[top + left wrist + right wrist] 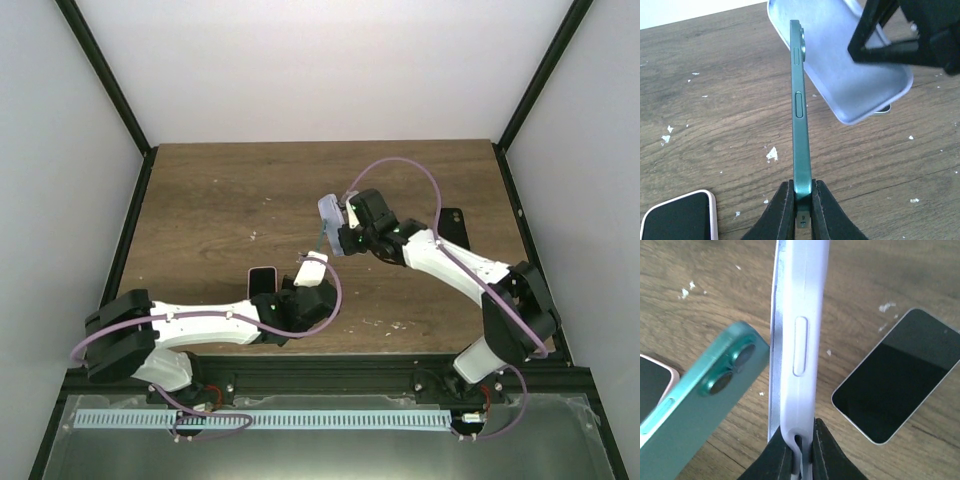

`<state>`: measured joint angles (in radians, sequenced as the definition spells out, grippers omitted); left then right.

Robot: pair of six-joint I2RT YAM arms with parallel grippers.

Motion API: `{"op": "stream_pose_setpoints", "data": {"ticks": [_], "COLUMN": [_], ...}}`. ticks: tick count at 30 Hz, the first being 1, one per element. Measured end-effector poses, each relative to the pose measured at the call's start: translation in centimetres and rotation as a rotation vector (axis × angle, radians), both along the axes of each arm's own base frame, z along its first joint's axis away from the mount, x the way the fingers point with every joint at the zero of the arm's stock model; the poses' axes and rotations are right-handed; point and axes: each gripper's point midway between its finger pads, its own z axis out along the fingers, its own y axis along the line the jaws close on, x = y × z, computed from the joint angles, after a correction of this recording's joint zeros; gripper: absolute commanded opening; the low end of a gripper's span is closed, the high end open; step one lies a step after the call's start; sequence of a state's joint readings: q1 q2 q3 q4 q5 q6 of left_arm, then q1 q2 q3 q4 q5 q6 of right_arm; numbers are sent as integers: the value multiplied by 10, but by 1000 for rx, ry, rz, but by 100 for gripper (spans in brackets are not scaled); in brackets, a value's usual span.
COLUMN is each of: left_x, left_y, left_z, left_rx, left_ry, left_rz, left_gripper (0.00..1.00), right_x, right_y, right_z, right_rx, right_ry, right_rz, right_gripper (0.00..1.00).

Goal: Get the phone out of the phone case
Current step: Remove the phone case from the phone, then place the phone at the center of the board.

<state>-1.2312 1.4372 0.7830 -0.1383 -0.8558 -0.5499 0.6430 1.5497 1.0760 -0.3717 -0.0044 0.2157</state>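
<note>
My left gripper is shut on the bottom end of a green phone and holds it edge-on above the table; the jaws show in the left wrist view. My right gripper is shut on one end of the empty lavender phone case, held on edge just above and right of the phone. In the left wrist view the case shows its hollow inside behind the phone's top. In the right wrist view the case stands between my right jaws, with the green phone's camera corner close beside it on the left.
A pink-rimmed phone lies screen-up on the wooden table beside my left wrist, also in the left wrist view. A dark phone lies at the right, seen in the right wrist view. White crumbs dot the wood.
</note>
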Motion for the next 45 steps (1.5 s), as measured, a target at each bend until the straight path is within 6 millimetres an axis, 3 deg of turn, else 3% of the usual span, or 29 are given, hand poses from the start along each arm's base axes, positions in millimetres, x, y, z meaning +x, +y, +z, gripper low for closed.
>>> {"op": "stream_pose_setpoints", "data": {"ticks": [5,8,13,16,20,23,26,32,41,43,45], "left_x": [-1,-1,-1,2,20,39,58,87,105,107,110], "left_y": [3,4,5,2,-12,-16,-12,-9,-35,-38,-43], "left_z": [-3,-4,-4,-4,-6,-15,-29,-57,-77,-78,-79], "left_rx": [13,24,91,188,339,457,559,721,809,810,814], "left_ry": [4,4,-8,-26,-54,-63,-52,-32,-51,-54,-53], "left_rz": [1,5,-30,-76,-103,-100,-87,-92,-128,-126,-125], "left_gripper": [0,0,0,0,0,0,0,0,6,10,20], "right_x": [4,9,31,30,16,17,15,-5,-3,-2,-2], "right_y": [-1,-13,-66,-99,-142,-174,-199,-203,-199,-199,-199], "right_z": [17,18,17,20,43,65,72,55,65,66,66], "right_rx": [34,84,143,162,205,251,275,301,318,318,318], "right_ry": [-29,34,103,81,-18,-111,-170,-175,-223,-226,-227], "right_rz": [-8,-74,-240,-295,-324,-345,-356,-310,-274,-274,-274], "right_gripper": [1,1,1,1,1,1,1,1,1,1,1]}}
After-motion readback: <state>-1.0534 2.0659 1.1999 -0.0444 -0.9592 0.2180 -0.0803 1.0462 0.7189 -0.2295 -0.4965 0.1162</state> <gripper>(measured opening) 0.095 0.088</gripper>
